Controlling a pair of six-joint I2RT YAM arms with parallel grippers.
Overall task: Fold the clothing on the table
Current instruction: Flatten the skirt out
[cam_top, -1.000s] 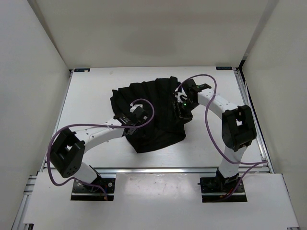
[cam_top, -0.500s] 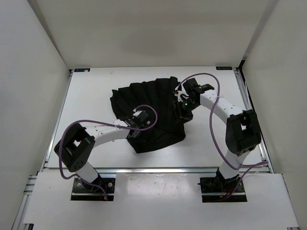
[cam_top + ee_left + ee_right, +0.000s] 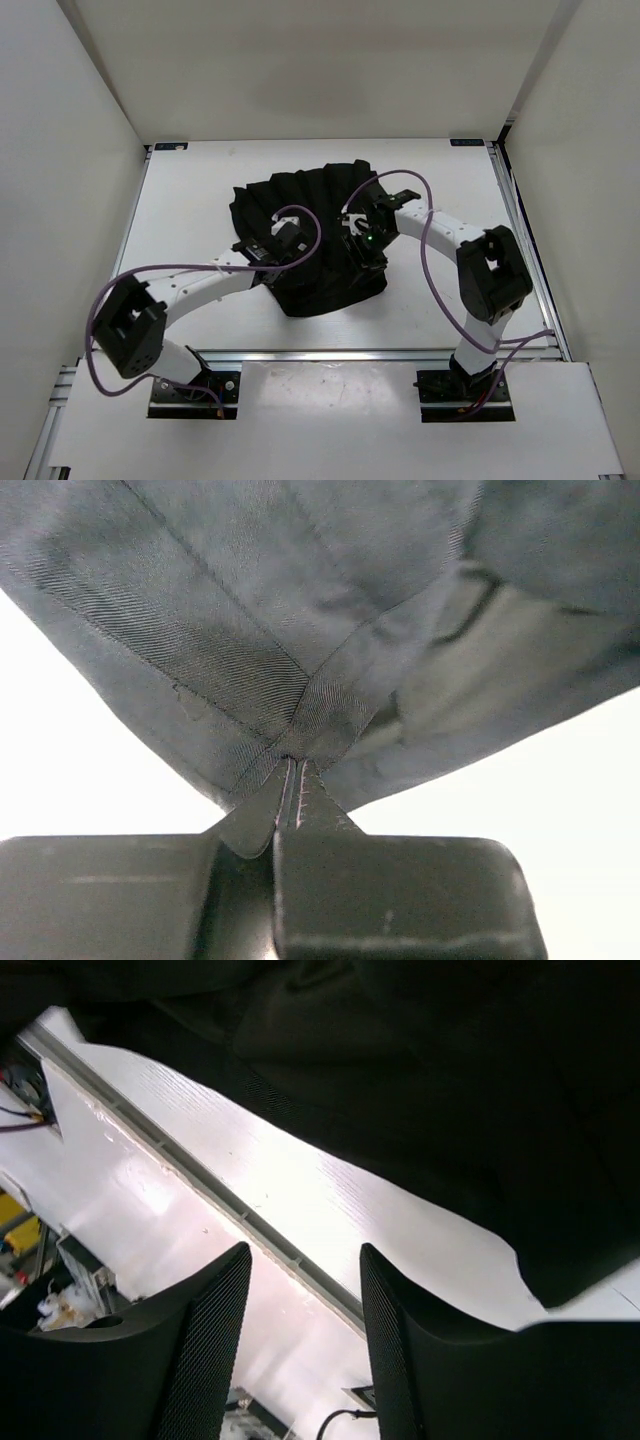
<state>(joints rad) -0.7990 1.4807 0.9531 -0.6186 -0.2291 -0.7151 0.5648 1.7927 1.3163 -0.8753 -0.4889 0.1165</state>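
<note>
The clothing [image 3: 300, 195] is a black pleated garment lying bunched in the middle of the white table [image 3: 190, 220]. My left gripper [image 3: 262, 262] sits at its left near part. In the left wrist view the gripper [image 3: 292, 765] is shut, pinching a fold of the clothing [image 3: 300, 600] that fans out above the tips. My right gripper [image 3: 357, 255] hovers over the garment's right near part. In the right wrist view the gripper [image 3: 305, 1270] stands open with nothing between its fingers [image 3: 215, 1340], and the clothing [image 3: 450, 1110] lies beyond them over the table [image 3: 330, 1200].
A metal rail [image 3: 330, 352] runs along the near edge of the table, also seen as the rail [image 3: 200, 1175] in the right wrist view. White walls [image 3: 70, 150] enclose the left, back and right sides. Purple cables [image 3: 430, 240] loop off both arms.
My left gripper has closed onto a fold of the clothing. My right gripper has shifted left and toward the near edge over the garment, staying open.
</note>
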